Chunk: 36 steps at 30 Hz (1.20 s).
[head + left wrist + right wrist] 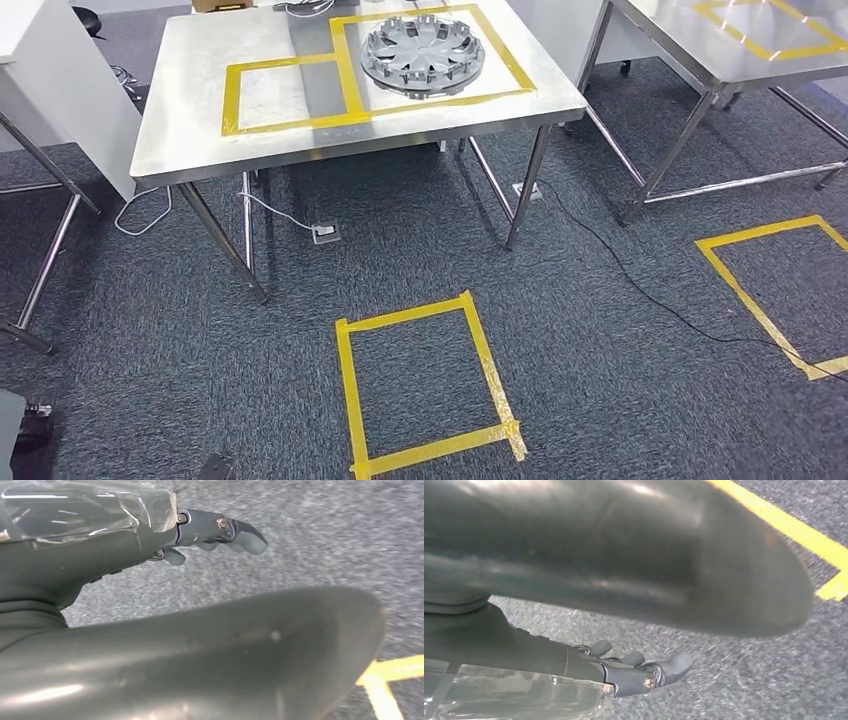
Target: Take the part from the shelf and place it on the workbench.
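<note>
The part, a grey spoked wheel cover, lies flat on a steel workbench, inside the larger of two yellow tape frames on its top. The bench stands ahead of me, across a stretch of carpet. My left hand hangs over the grey carpet with its fingers stretched out and nothing in it. My right hand hangs the same way, its fingers extended and holding nothing. Both thick thumbs loom close to the wrist cameras.
A yellow tape square marks the carpet just in front of me, and another lies to the right. A second steel table stands at the back right. A black cable crosses the floor. White furniture stands at the left.
</note>
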Tool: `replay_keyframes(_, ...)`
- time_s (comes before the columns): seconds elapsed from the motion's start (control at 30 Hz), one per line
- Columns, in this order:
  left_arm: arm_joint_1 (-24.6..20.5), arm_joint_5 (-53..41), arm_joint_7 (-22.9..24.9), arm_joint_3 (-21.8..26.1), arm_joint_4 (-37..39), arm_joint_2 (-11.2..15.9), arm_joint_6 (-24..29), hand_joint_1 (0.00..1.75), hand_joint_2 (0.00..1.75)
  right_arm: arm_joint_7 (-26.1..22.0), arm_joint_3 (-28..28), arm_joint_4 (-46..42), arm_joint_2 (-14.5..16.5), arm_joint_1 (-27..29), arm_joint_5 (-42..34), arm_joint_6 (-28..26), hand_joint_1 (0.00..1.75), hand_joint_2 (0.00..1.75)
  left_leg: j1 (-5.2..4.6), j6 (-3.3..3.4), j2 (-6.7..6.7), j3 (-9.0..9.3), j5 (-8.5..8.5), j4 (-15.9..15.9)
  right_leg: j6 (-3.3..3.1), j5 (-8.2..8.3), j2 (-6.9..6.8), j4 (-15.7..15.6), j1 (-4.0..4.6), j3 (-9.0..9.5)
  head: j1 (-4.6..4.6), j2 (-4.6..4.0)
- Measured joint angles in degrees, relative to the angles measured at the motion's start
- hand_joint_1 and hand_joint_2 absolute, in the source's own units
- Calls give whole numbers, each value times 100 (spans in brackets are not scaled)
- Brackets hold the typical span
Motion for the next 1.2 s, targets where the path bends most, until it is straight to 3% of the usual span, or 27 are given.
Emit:
replay_keyframes(0.07, -3, 7, 1, -8, 10, 0, 6, 0, 0, 15, -1, -15, 11, 6, 5, 1, 0, 0, 34, -64, -10, -115, -647, 680, -34, 140, -7, 12, -1, -156, -22, 0)
replay_keyframes(0.1, -8, 11, 2, -11, 13, -1, 6, 0, 0, 25, -1, -22, 15, 6, 10, 1, 0, 0, 51, -91, -10, -145, -822, 1045, -28, 208, -8, 27, -2, -245, -24, 0)
replay_keyframes(0.13, -12, 15, 4, -14, 15, -2, 6, 0, 0, 36, -1, -27, 20, 4, 19, 1, 0, 0, 70, -114, -10, -121, -837, 1302, -18, 273, -9, 50, -3, -338, -24, 0)
replay_keyframes(0.17, -16, 20, 11, -15, 15, -4, 7, 0, 0, 47, -1, -30, 23, 2, 29, 1, 0, 0, 89, -130, -10, -25, -730, 1397, 0, 335, -9, 82, -6, -436, -25, 0)
replay_keyframes(0.2, -25, 26, 21, -17, 15, -4, 7, 0, 0, 60, -1, -32, 26, 1, 38, 1, 0, 0, 109, -138, -10, 169, -566, 1293, 25, 389, -8, 124, -12, -537, -26, 0)
replay_keyframes(0.23, -38, 29, 34, -19, 13, -4, 8, 0, 0, 74, -1, -36, 28, 0, 48, 1, 0, 0, 124, -143, -15, 450, -468, 991, 52, 436, -6, 174, -17, -628, -26, 0)
replay_keyframes(0.3, -68, 34, 53, -28, 7, -4, 8, 0, 0, 95, -1, -46, 26, -5, 58, 1, 0, 0, 112, -119, -33, 1033, -565, 202, 127, 515, -5, 258, -13, -769, -23, 0)
replay_keyframes(0.37, -81, 36, 62, -41, 4, -7, 10, 0, 0, 102, -1, -54, 25, -19, 64, 1, 0, 0, 64, -45, -47, 1259, -732, -213, 211, 607, -10, 278, -13, -830, -17, 0)
replay_keyframes(0.43, -80, 39, 78, -48, 5, -9, 11, 0, 0, 104, -1, -54, 27, -18, 69, 1, 0, 0, 40, 74, -28, 1170, -664, -258, 280, 661, -9, 287, -37, -886, -16, 0)
replay_keyframes(0.47, -82, 40, 88, -50, 6, -11, 10, 0, 0, 109, -1, -53, 28, -9, 73, 1, 0, 0, 37, 140, -15, 1100, -598, -268, 276, 572, -5, 372, -49, -949, -10, 0)
replay_keyframes(0.53, -87, 44, 98, -51, 7, -14, 9, 0, 0, 120, -1, -53, 26, 0, 82, 1, 0, 0, 36, 230, 7, 929, -450, -286, 204, 123, 5, 857, -62, -1143, 5, 0)
replay_keyframes(0.6, -85, 47, 102, -51, 7, -15, 8, 0, 0, 128, -1, -52, 22, -3, 85, 1, 0, 0, 16, 253, 12, 757, -305, -281, 168, -333, 8, 1604, -59, -1321, 18, 0)
replay_keyframes(0.63, -84, 47, 102, -51, 7, -16, 7, 0, 0, 132, -1, -53, 21, -5, 86, 1, 0, 0, 6, 254, 15, 674, -233, -277, 195, -409, 9, 1879, -60, -1335, 18, 0)
replay_keyframes(0.67, -82, 47, 102, -51, 7, -18, 7, 0, 0, 138, -1, -53, 21, -5, 86, 1, 0, 0, -1, 249, 16, 592, -162, -271, 244, -363, 9, 1971, -60, -1255, 19, 0)
replay_keyframes(0.7, -80, 47, 103, -51, 7, -20, 6, 0, 0, 144, -1, -53, 21, -7, 86, 1, 0, 0, -6, 239, 16, 514, -93, -267, 293, -243, 10, 1843, -59, -1066, 19, 0)
replay_keyframes(0.73, -79, 47, 103, -52, 7, -23, 6, 0, 0, 148, -1, -54, 19, -12, 86, 1, 0, 0, -9, 224, 14, 439, -27, -261, 321, -121, 10, 1512, -57, -781, 19, 0)
replay_keyframes(0.8, -77, 47, 104, -53, 6, -32, 6, 0, 0, 152, -1, -60, 12, -34, 90, 1, 0, 0, -22, 173, 12, 334, 91, -252, 279, -95, 10, 599, -31, -148, 9, 0)
replay_keyframes(0.83, -77, 47, 105, -54, 6, -34, 6, 0, 0, 152, -1, -63, 12, -42, 91, 1, 0, 0, -24, 141, 14, 312, 147, -256, 239, -138, 12, 277, -12, 34, 7, 0)
replay_keyframes(0.87, -77, 47, 105, -54, 5, -37, 6, 0, 0, 153, -1, -65, 9, -47, 92, 1, 0, 0, -22, 105, 17, 299, 202, -265, 198, -182, 15, 106, 11, 107, 7, 0)
replay_keyframes(0.93, -68, 48, 106, -55, 7, -38, 5, 0, 0, 154, 0, -67, 11, -43, 92, 1, 0, 0, -1, 26, 16, 282, 273, -280, 119, -120, 15, 72, 14, 39, 15, 0)
replay_keyframes(0.97, -59, 49, 106, -57, 8, -39, 4, 0, 0, 155, -1, -67, 11, -44, 92, 1, 0, 0, 11, -12, 9, 253, 200, -233, 67, -72, 9, 72, 5, -2, 14, 0)
replay_keyframes(1.0, -50, 49, 107, -59, 9, -39, 4, 0, 0, 155, -1, -68, 14, -46, 92, 1, 0, 0, 20, -47, 3, 206, 12, -97, 19, -13, 2, 65, -9, -50, 7, 0)
replay_keyframes(1.1, -40, 49, 108, -63, 11, -34, 5, 0, 0, 155, -1, -68, 19, -42, 92, 1, 0, 0, 35, -121, -8, -30, -809, 910, -51, 159, -6, 67, -4, -246, -11, 0)
replay_keyframes(1.13, -39, 49, 106, -64, 11, -33, 4, 0, 0, 155, -1, -68, 19, -36, 92, 2, 0, 0, 36, -132, -9, -75, -894, 1235, -53, 215, -5, 71, 4, -319, -11, 0)
replay_keyframes(1.17, -38, 49, 103, -65, 11, -32, 4, 0, 0, 155, -1, -68, 19, -29, 92, 5, 0, 0, 37, -134, -9, -51, -838, 1408, -47, 268, -5, 77, 12, -383, -11, 0)
replay_keyframes(1.2, -37, 50, 97, -67, 10, -30, 3, 0, 0, 155, -1, -68, 19, -21, 92, 10, 0, 0, 37, -122, -10, 78, -685, 1362, -39, 319, -4, 85, 21, -444, -13, 0)
